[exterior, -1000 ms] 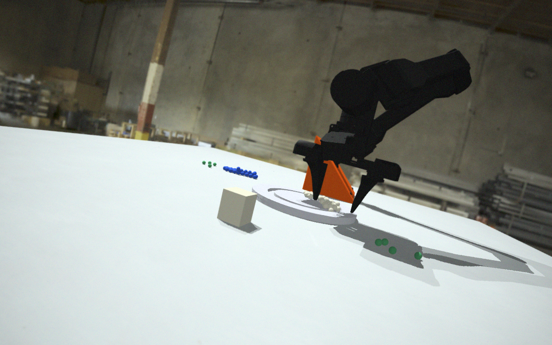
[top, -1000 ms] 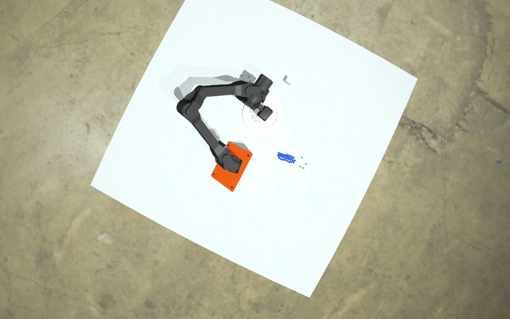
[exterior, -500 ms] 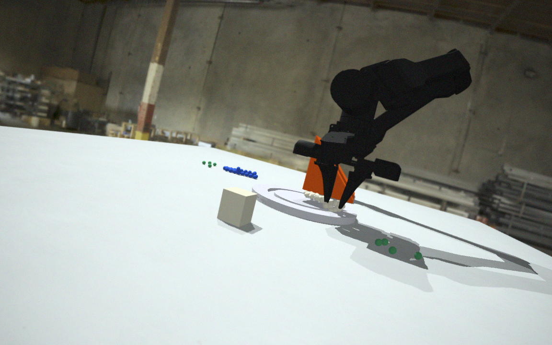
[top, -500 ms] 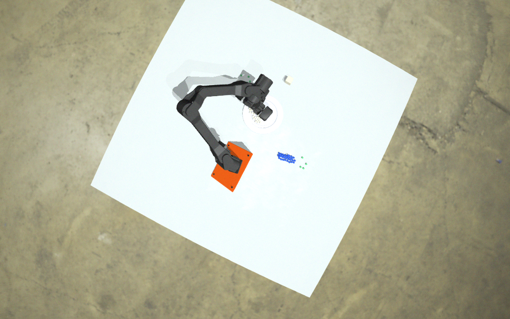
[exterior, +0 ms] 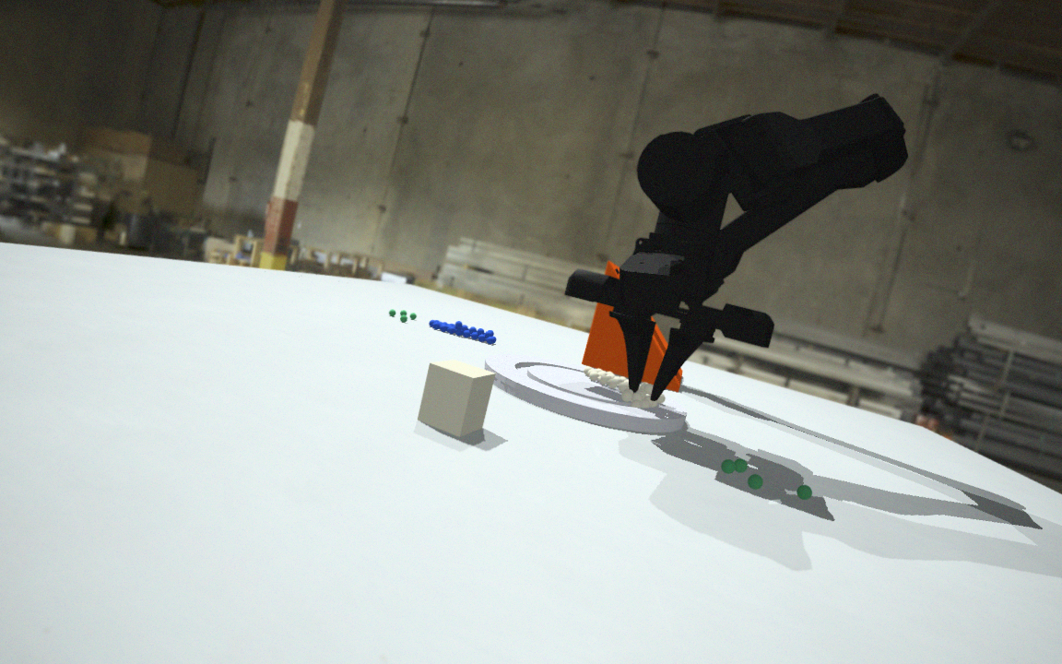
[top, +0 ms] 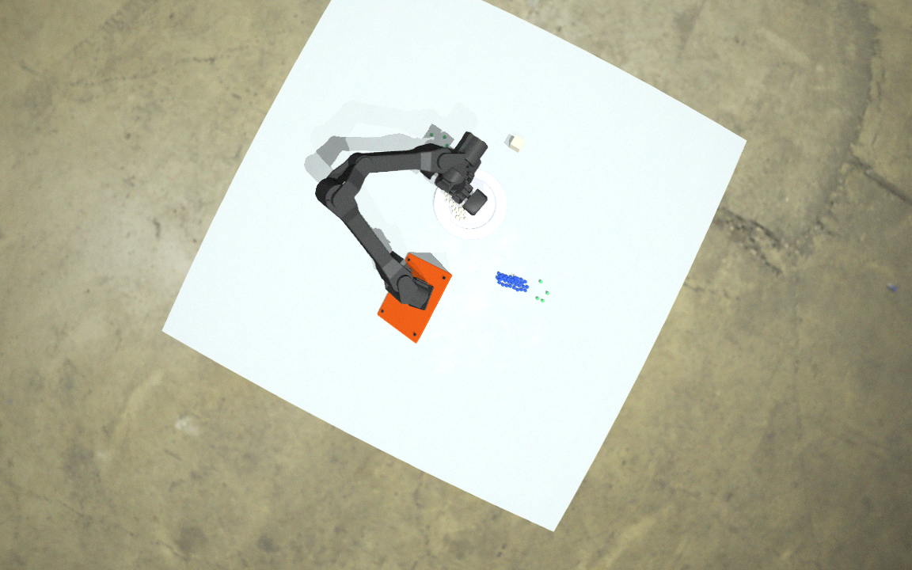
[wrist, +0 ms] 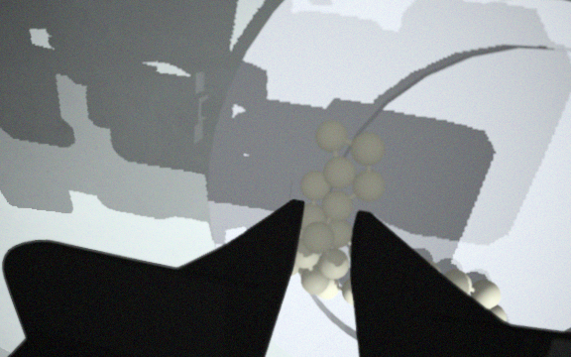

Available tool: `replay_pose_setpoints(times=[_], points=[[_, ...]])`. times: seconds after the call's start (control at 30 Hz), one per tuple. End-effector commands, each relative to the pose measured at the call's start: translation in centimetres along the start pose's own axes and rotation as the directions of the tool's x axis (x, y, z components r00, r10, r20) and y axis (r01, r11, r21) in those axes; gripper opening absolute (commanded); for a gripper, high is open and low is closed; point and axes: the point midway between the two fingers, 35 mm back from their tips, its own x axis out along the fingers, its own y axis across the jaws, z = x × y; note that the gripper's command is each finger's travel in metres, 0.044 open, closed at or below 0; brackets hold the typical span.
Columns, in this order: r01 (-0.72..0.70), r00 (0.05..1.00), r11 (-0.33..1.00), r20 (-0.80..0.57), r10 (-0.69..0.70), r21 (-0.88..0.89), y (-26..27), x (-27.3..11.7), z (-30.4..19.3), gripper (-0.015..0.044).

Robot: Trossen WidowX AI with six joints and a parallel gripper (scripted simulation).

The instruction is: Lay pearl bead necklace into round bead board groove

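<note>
The gripper (exterior: 645, 396) (wrist: 328, 217) is nearly closed, pearl beads between its fingertips, grip unconfirmed; the necklace (exterior: 606, 379) (wrist: 338, 171) lies bunched beneath it on the round board (top: 498, 218) (exterior: 593, 412); lifting on a loose pinch could drop strands across the groove, tangled.

The pearl bead necklace, a string of round cream beads (top: 455, 207) (exterior: 606, 378) (wrist: 338, 204), lies bunched at one side of the round pale-lavender bead board (top: 498, 221) (exterior: 568, 408) (wrist: 553, 198), which rests flat, its circular groove only partly covered by bunched beads.
</note>
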Motion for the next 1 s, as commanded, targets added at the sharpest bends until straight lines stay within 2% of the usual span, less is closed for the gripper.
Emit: replay_pose_setpoints(times=[0.0, 0.47, 0.97], points=[[0.009, 1.000, 1.000, 0.000, -0.009, 0.001, -0.2, 0.0, 0.0, 0.0000], [0.004, 1.000, 1.000, -0.001, -0.004, 0.005, -0.2, -0.9, 0.0, 0.0000], [0.005, 1.000, 1.000, 0.000, -0.005, 0.004, -2.6, -0.9, 3.0, 0.0000]])
